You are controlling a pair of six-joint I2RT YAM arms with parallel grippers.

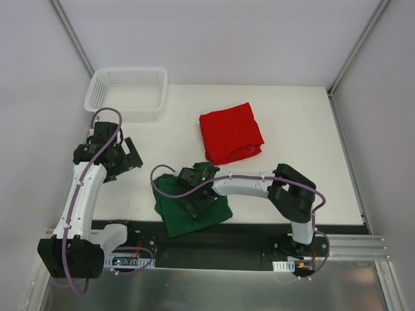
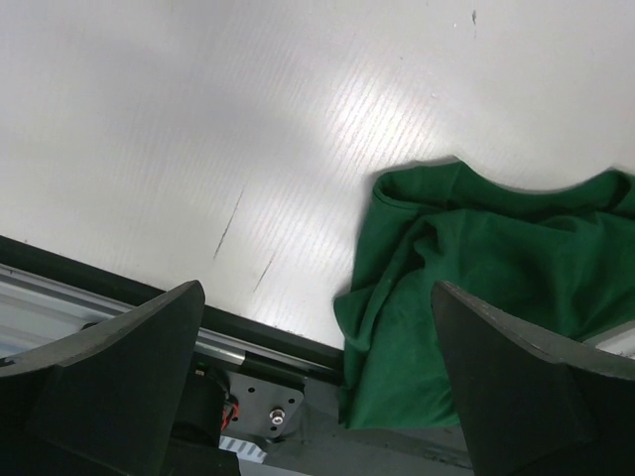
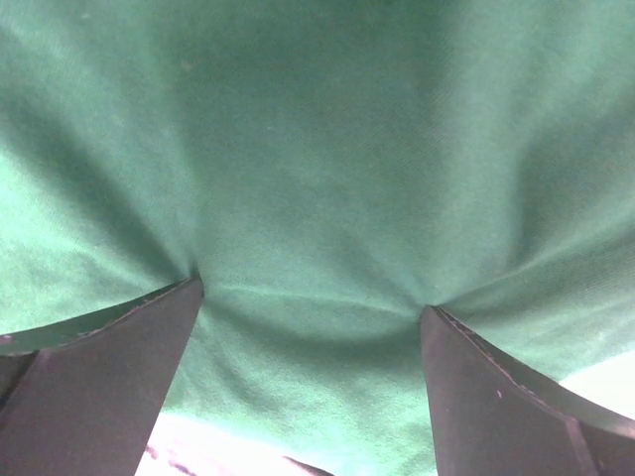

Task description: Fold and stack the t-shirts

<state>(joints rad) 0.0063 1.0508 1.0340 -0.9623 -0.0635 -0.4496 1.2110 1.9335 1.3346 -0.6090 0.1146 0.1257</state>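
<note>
Tabletop [image 1: 292,129]; right end effector [image 3: 310,297] on green t-shirt [image 1: 188,221]

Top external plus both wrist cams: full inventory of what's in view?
green t-shirt: 1, dark green, crumpled, near edge of the table, left of centre
red t-shirt: 1, bright red, folded, centre of the table towards the far side
basket: 1, white mesh, far left corner, nothing visible inside
table: 1, white
left arm: 1, white and black, purple cable, at the left side
right arm: 1, same colours, reaching left over the green t-shirt
left gripper: 1, black, open, above bare table left of the green t-shirt
right gripper: 1, black, open, fingertips pressing into the green t-shirt
</note>
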